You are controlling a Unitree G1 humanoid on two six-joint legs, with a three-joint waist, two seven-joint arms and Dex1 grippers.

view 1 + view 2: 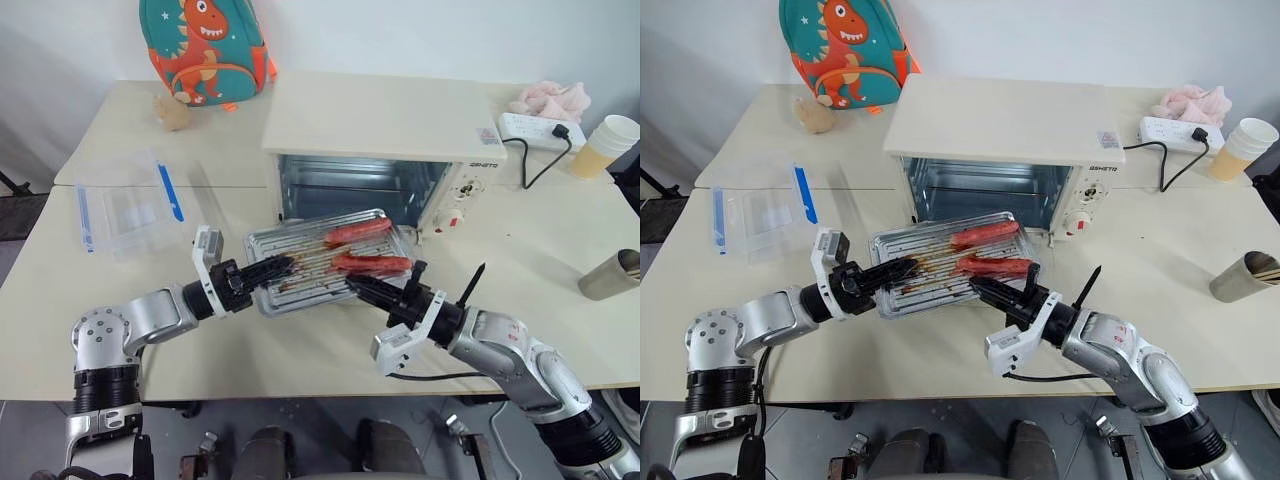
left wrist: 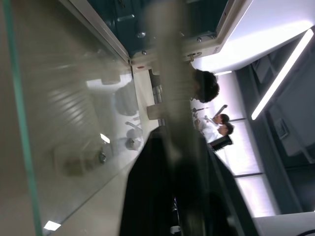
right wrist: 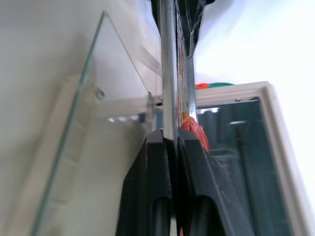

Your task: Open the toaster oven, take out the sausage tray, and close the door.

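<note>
Two grippers pinching the sausage tray (image 1: 322, 262) by opposite edges, left gripper (image 1: 278, 267) clamped on its left rim, right gripper (image 1: 362, 287) clamped on its near right rim, tray held before the toaster oven (image 1: 385, 135), above the lowered glass door (image 3: 83, 142).

Both arms reach forward and inward from the lower corners of the head view, forearms roughly level and converging toward each other. The left gripper (image 1: 282, 266) points forward and to the right, its wrist rolled so the two black fingers stack one over the other; its jaws are clamped on the left edge of the sausage tray (image 1: 300, 255). The right gripper (image 1: 358, 285) points forward and to the left, its jaws pinched on the tray's near right edge; in the right wrist view the thin metal rim runs straight between the closed fingers (image 3: 189, 147).
</note>
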